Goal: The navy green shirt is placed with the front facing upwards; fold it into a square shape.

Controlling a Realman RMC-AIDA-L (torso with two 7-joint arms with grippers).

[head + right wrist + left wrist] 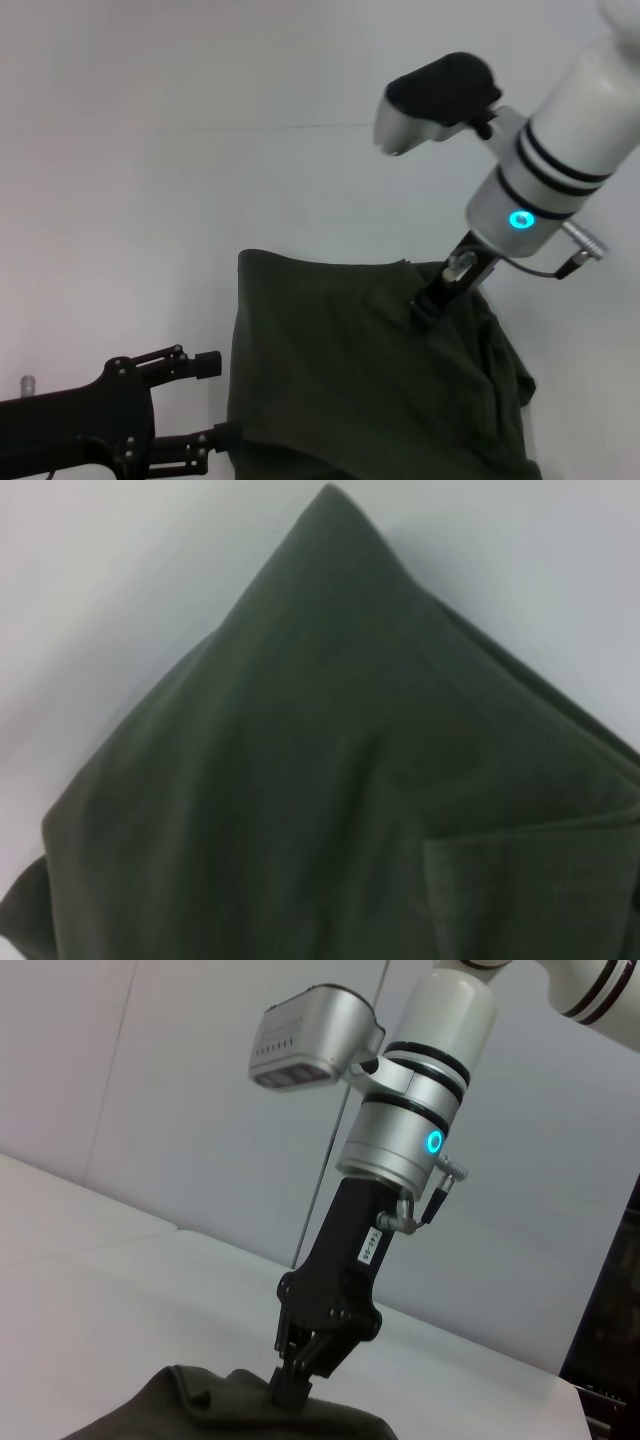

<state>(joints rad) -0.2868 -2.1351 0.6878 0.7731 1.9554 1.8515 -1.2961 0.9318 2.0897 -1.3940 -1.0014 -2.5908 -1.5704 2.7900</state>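
1. The navy green shirt lies partly folded on the white table, already a rough bundle with its far-left corner crisp and its right side rumpled (no square yet, I'd say).
2. The right gripper is planted on the shirt's far edge, its fingers drawn together and pinching a tuck of cloth there; the left wrist view shows them nipped onto the fabric ridge.
3. The left gripper waits just beside the shirt's left edge, jaws spread wide, touching nothing.
4. My read: a fold is mid-way. Next calls for drawing that pinched edge out to the right and toward the far side, then tidying the bunched right flank.
5. Writing: none readable on the shirt; a small white sticker on the right gripper's body is too tiny to make out.
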